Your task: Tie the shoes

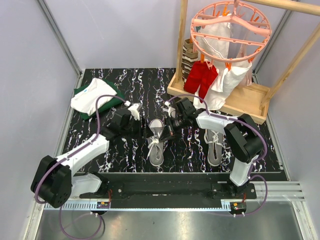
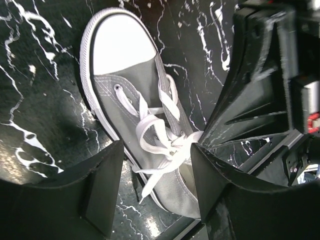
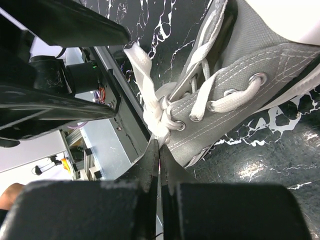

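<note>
Grey canvas shoe (image 1: 156,146) mid-tabletop (image 1: 190,152), long axis running near-to-far, lace crossing lying between the two claws: right claw (image 3: 159,152) pinched together on a white lace (image 3: 149,90), left claw (image 2: 156,172) spread apart, hovering just left, likeliest for the free strand.

1. A black worktop (image 1: 135,82) veined with white marbling.
2. Folded white and green clothes (image 1: 95,97) lie near its far left corner.
3. A wooden rack (image 1: 240,97) stands at the far right, its tray base on the worktop.
4. A pink round peg hanger (image 1: 230,27) hangs there, holding a red garment (image 1: 202,80) and white cloths (image 1: 227,85).
5. A striped item (image 1: 189,56) stands beside the rack's post.
</note>
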{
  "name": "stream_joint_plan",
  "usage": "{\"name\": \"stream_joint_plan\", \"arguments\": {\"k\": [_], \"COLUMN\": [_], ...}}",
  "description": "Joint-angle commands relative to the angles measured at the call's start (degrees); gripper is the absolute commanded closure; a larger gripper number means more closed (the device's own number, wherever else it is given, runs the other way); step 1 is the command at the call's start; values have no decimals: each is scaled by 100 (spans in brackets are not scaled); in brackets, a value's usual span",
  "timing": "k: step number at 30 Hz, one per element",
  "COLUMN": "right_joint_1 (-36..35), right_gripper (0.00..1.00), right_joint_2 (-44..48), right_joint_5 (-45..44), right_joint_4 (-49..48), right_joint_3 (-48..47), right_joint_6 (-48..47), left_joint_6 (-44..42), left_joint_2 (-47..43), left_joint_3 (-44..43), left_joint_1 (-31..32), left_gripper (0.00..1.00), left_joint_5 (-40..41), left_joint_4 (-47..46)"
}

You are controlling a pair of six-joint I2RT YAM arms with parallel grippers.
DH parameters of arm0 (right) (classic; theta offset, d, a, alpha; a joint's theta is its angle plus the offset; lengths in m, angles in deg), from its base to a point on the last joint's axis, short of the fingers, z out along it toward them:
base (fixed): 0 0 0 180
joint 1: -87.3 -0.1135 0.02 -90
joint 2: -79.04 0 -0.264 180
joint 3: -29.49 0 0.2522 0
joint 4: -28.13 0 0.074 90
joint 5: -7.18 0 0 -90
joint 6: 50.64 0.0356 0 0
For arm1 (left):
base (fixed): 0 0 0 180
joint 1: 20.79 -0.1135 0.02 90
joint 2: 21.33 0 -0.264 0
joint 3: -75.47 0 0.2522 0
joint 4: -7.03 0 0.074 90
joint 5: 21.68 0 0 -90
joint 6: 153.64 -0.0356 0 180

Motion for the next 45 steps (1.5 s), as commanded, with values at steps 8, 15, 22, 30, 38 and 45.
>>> {"name": "stream_joint_plan", "arguments": {"k": [8, 15, 22, 30, 38, 45], "right_joint_1": [-66, -66, -66, -66, -66, -57], "right_gripper": [100, 100, 100, 100, 100, 100], "right_joint_2": [399, 451, 583, 811, 961, 1049], "right_joint_5": [-193, -263, -579, -782, -756, -905], "right_joint_4": [-96, -87, 1, 89, 133, 247], "right_joint_3": [69, 113, 201, 306, 421, 543], "right_joint_6": [-166, -201, -280, -377, -421, -535], "left_joint_6": [232, 355, 364, 320, 232, 22], "left_joint_2": [375, 718, 718, 455, 402, 314], "left_joint_3": [-52, -210, -149, 62, 62, 89], "left_joint_1": [357, 392, 392, 366, 357, 217], "left_gripper": [41, 55, 97, 100, 100, 100], "left_joint_5": [490, 490, 420, 385, 420, 605], "left_joint_4": [-394, -368, -473, -552, -552, -491]}}
